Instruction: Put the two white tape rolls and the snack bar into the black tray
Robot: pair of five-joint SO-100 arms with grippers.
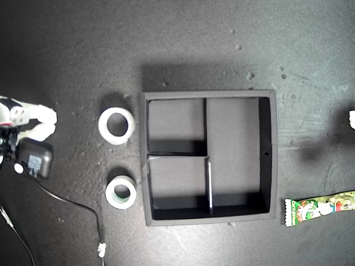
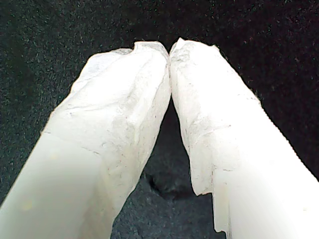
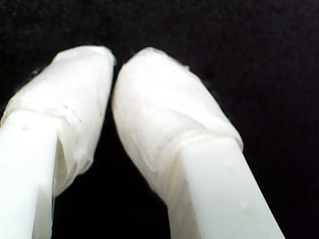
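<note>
The black tray (image 1: 208, 94) sits mid-mat in the exterior view, and all its compartments hold nothing. Two white tape rolls lie just off its side toward the exterior view's left: a plain one (image 1: 103, 125) and, below it, one with a greenish core (image 1: 110, 194). The snack bar (image 1: 319, 208), green with red and white print, lies at the exterior view's lower right, outside the tray. My first gripper (image 2: 169, 50) is shut, tips touching, with only dark mat beyond it. My second gripper (image 3: 115, 62) is shut too, holding nothing. No task thing shows in either wrist view.
A white arm (image 1: 33, 119) with a black box (image 1: 34, 159) and a trailing cable (image 1: 77, 206) sits at the exterior view's left edge. A white bit of another arm (image 1: 351, 118) peeks in at its right edge. The wrist views do not show which arm is which.
</note>
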